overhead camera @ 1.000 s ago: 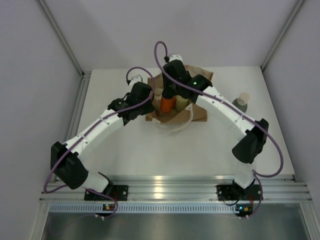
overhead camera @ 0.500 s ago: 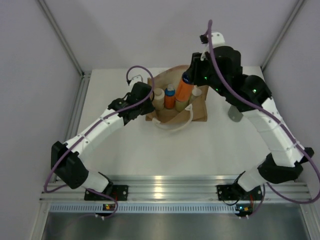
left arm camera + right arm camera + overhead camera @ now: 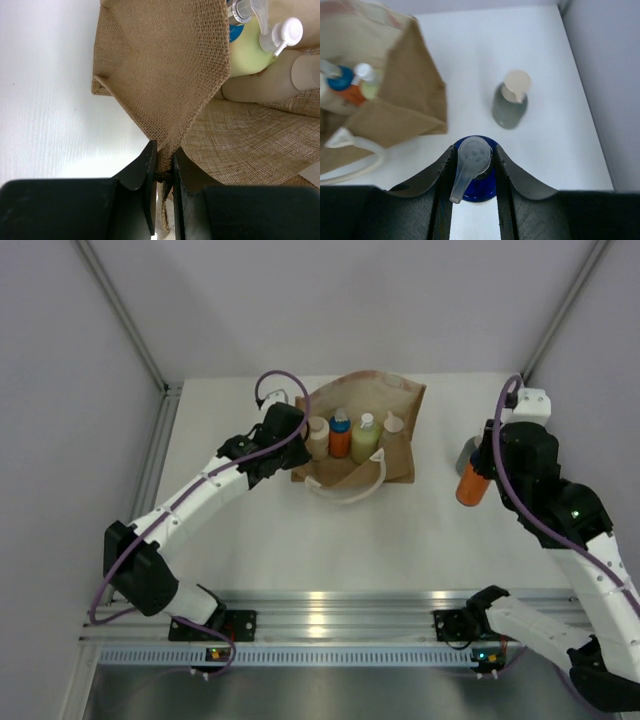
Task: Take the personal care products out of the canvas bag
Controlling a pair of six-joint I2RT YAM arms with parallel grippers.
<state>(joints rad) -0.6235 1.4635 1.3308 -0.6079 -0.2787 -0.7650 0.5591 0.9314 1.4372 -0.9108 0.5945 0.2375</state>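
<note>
The tan canvas bag point(image 3: 385, 405) stands at the back middle of the table with white handles. Inside it stand a cream bottle point(image 3: 317, 436), an orange bottle with a blue cap point(image 3: 340, 436), a yellow-green bottle point(image 3: 364, 440) and a pale-capped bottle point(image 3: 393, 423). My left gripper point(image 3: 164, 170) is shut on the bag's rim point(image 3: 165, 150) at its left corner. My right gripper point(image 3: 472, 172) is shut on an orange pump bottle point(image 3: 472, 483), blue-capped point(image 3: 476, 170), held above the table at the right. A grey-green bottle point(image 3: 510, 102) stands on the table just beyond it.
White walls close in the table on both sides and at the back. A metal rail point(image 3: 340, 625) runs along the near edge. A white bag handle point(image 3: 350, 490) loops out onto the table in front of the bag.
My right gripper has lifted the orange pump bottle out of the bag, swung it right and brought it, still in the air, beside the grey-green bottle. The left gripper has kept its hold on the bag rim.
</note>
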